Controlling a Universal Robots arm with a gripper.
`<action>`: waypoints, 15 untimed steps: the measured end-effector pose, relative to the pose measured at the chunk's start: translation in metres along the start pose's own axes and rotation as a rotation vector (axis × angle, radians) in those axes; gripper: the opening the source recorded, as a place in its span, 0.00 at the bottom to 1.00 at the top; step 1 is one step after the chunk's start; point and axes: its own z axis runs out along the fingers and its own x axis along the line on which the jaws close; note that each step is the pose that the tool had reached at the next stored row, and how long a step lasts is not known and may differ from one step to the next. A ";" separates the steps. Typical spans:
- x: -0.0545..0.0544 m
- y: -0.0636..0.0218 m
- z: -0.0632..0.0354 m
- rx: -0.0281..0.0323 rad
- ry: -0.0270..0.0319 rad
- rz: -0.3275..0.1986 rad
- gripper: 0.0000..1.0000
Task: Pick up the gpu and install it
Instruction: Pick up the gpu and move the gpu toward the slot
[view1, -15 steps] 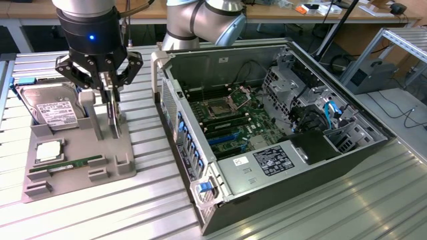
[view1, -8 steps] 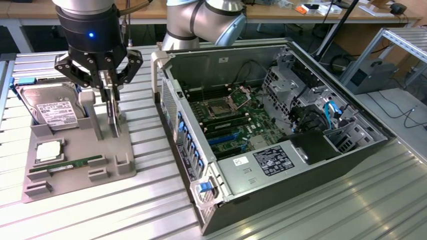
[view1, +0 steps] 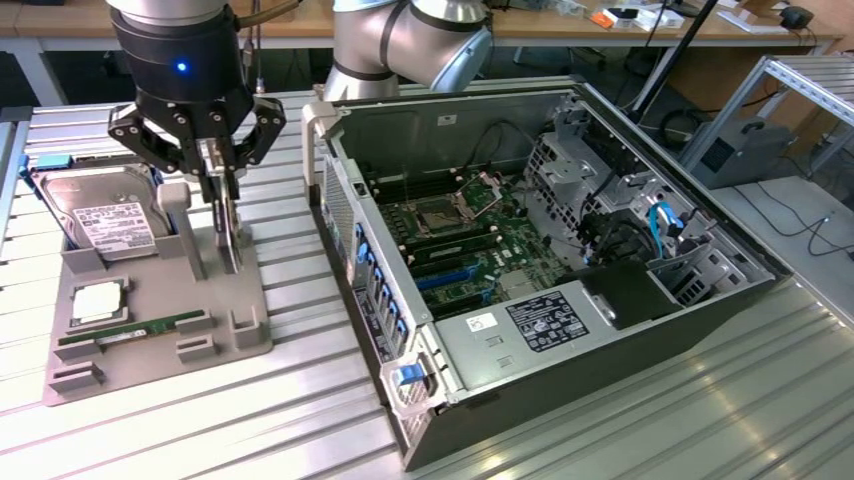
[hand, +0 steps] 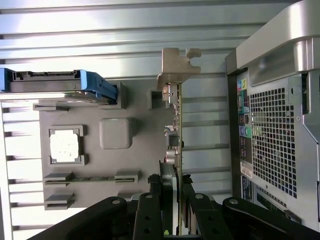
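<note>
At the grey tray, upright gpu in pincer, hard drive alongside.

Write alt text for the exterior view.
The robot's hand grips the gpu, which stands on edge over a gray parts holder; an open computer case lies at the exterior view's right. A hard drive sits in the holder too.

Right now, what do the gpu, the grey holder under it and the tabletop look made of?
gpu: a circuit board seen edge-on, with a dull silvery bracket, likely stamped sheet metal.
holder: matte grey with blocky moulded shapes, probably plastic, perhaps printed.
tabletop: ribbed with bright reflective strips, seemingly aluminium.
</note>
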 end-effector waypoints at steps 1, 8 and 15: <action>0.000 0.0000 -0.0003 0.0000 0.0000 0.000 0.27; 0.000 0.0001 -0.0027 0.0000 0.0000 0.000 0.27; 0.000 0.0001 -0.0050 0.0000 0.0000 0.000 0.27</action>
